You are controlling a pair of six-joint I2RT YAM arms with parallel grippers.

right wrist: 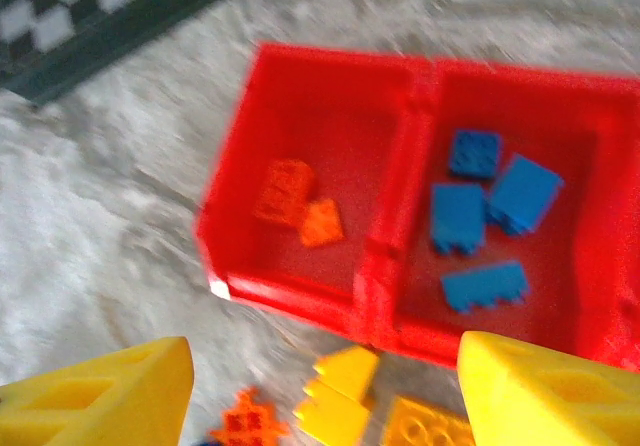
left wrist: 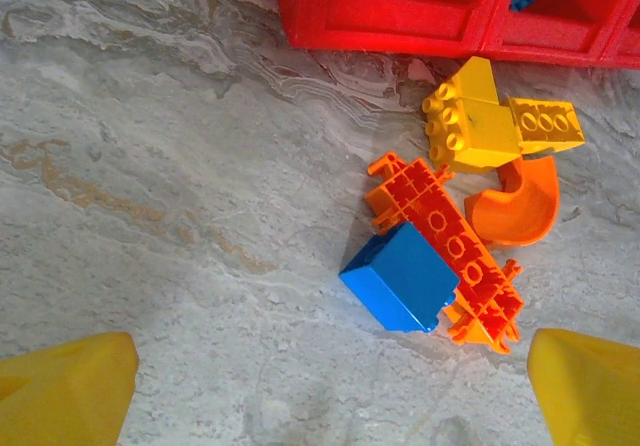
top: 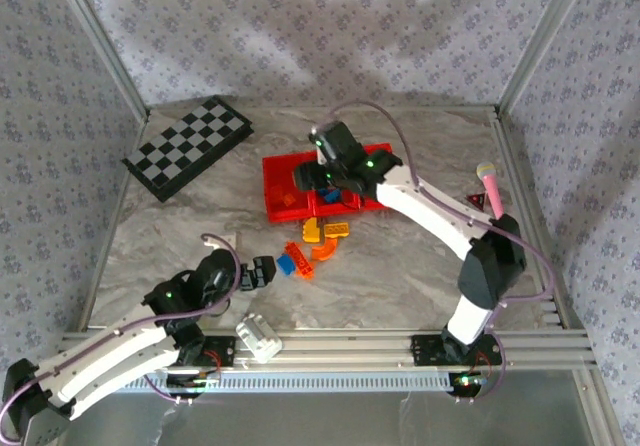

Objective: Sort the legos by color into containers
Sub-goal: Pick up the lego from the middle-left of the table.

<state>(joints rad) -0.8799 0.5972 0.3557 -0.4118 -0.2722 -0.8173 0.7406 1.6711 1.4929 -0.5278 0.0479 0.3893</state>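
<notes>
The red tray (top: 275, 171) of containers lies mid-table. In the right wrist view its left compartment (right wrist: 240, 166) holds two orange legos (right wrist: 285, 191) and the one beside it several blue legos (right wrist: 460, 216). My right gripper (top: 305, 176) hovers over the tray's front edge, open (right wrist: 325, 351) and empty. On the table in front of the tray lie two yellow bricks (left wrist: 470, 121), an orange curved piece (left wrist: 515, 206), a long orange brick (left wrist: 450, 251) and a blue brick (left wrist: 400, 276). My left gripper (top: 262, 271) is open (left wrist: 330, 396) just short of the blue brick, holding nothing.
A black-and-white checkered board (top: 188, 146) lies at the back left. A white block (top: 260, 336) sits near the front rail between the arm bases. A pink-tipped object (top: 490, 186) rests at the right edge. Aluminium rails frame the table.
</notes>
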